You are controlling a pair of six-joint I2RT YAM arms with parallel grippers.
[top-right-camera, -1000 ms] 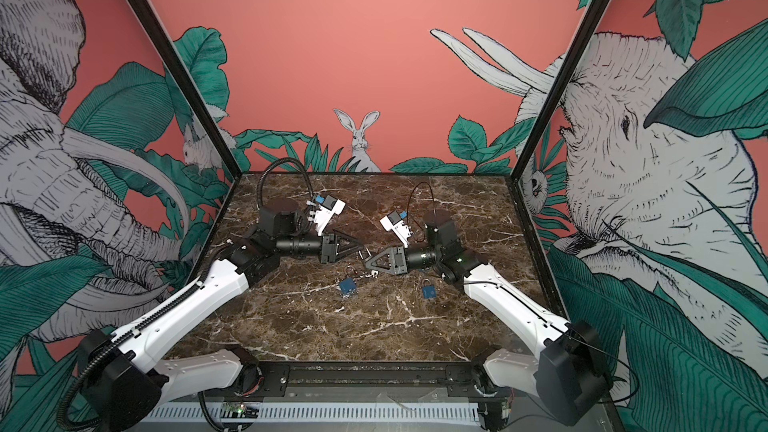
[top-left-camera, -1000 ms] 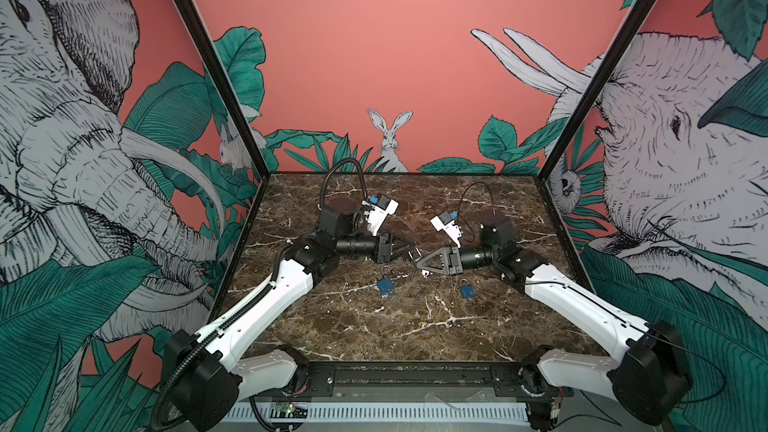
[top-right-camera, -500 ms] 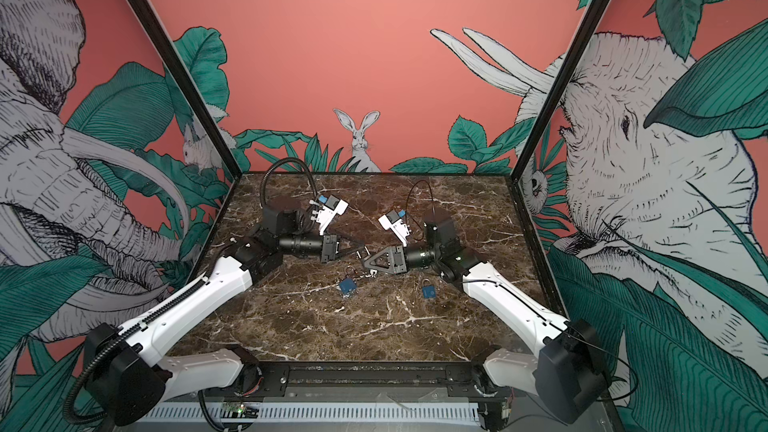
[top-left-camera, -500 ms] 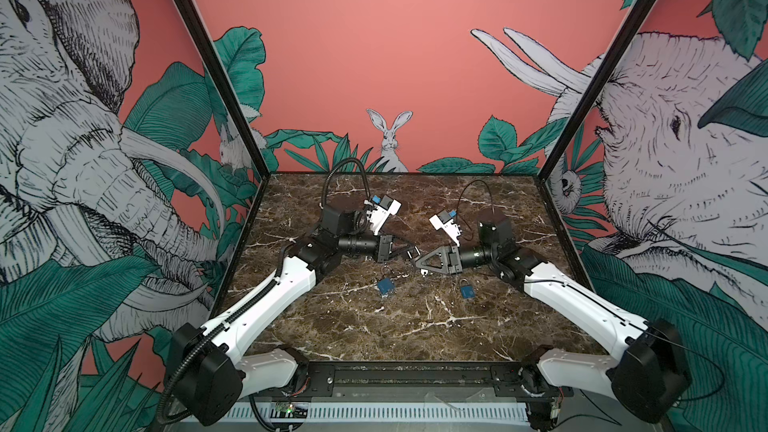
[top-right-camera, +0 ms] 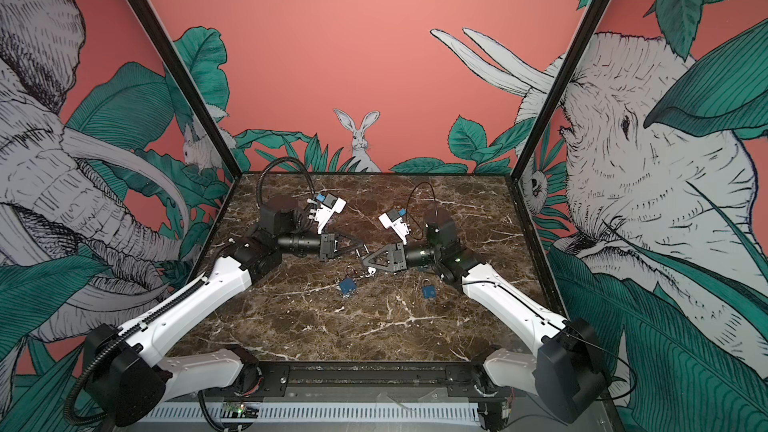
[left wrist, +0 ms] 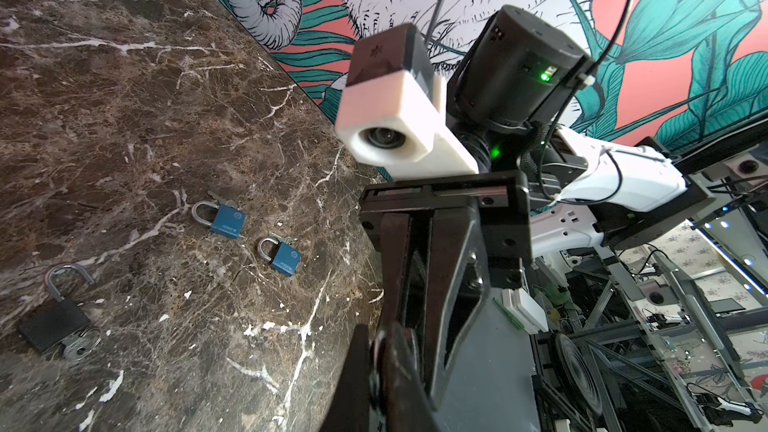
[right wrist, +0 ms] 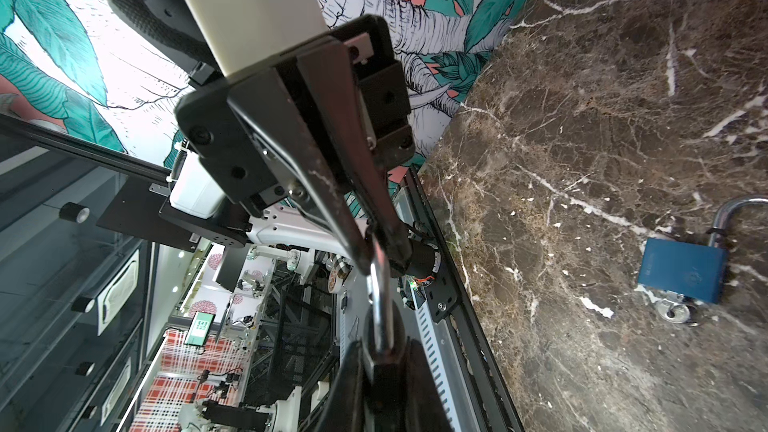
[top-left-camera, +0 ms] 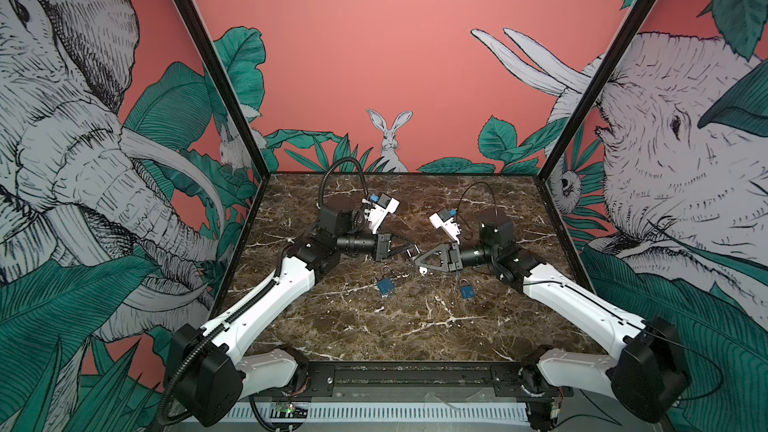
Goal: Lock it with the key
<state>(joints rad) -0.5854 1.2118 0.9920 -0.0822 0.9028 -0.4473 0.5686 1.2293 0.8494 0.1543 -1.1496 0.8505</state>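
Observation:
A black padlock with a silver shackle hangs in the air between both grippers, above the middle of the marble table. My right gripper is shut on the padlock's body. My left gripper is shut on the far end of the shackle. In both top views the two grippers meet tip to tip, left and right. A small silver key dangles just under those tips. In the left wrist view my own fingertips pinch a sliver of metal against the right gripper's tips.
Two blue padlocks lie on the table in front of the grippers. The left one has an open shackle and a key in its base. The left wrist view also shows a dark padlock with an open shackle and a key.
My left gripper's fingers stood apart a second ago and have closed onto the shackle. The left arm has shifted slightly. The right arm and the padlock have stayed put.

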